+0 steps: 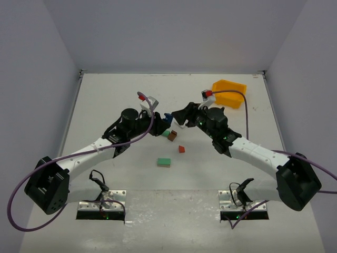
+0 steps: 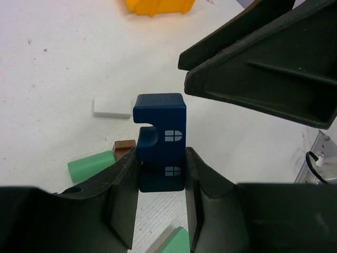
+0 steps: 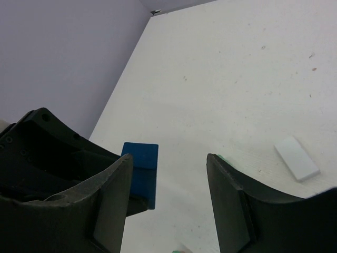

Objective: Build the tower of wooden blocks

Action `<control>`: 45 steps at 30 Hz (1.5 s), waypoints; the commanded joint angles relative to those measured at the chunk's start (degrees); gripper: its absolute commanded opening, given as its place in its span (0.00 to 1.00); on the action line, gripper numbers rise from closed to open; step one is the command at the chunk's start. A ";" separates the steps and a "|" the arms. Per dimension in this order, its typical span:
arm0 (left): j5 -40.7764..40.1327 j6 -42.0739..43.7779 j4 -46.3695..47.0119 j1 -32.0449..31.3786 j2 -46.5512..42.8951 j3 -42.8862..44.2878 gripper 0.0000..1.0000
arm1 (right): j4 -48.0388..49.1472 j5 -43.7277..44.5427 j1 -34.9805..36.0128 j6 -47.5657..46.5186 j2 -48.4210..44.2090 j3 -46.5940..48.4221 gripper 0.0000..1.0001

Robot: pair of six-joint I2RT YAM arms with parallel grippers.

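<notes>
Spreading across the overhead view, a white, faintly speckled table [image 1: 210,174] sits between pale lavender walls [image 1: 174,31], with a yellow bin [image 1: 229,93] at its upper right. At centre frame the left gripper [image 2: 162,161] is clamped on an upright blue block [image 2: 159,118] with printed windows, and the right gripper [image 3: 167,168] hangs partly open and empty just beside it. A green brick [image 1: 164,162], a red cube [image 1: 181,149], a brown block [image 1: 172,136] and a white tile [image 2: 112,107] lie scattered on the table nearby.

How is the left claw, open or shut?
Shut on the blue block: the left claw has its fingers pressed against both sides of it in the left wrist view.
</notes>
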 commanded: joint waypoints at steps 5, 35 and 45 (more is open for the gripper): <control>0.72 -0.01 2.20 -0.54 -1.04 0.06 0.02 | 2.09 -5.62 -0.04 -0.09 -0.09 2.10 0.58; -0.22 -2.21 6.10 -0.89 -2.10 -0.16 1.00 | -7.20 -6.56 0.97 -9.63 6.58 10.45 0.00; -10.49 -1.53 3.46 -0.71 -7.46 1.02 1.00 | -46.61 6.65 -0.48 -29.71 11.92 21.35 0.00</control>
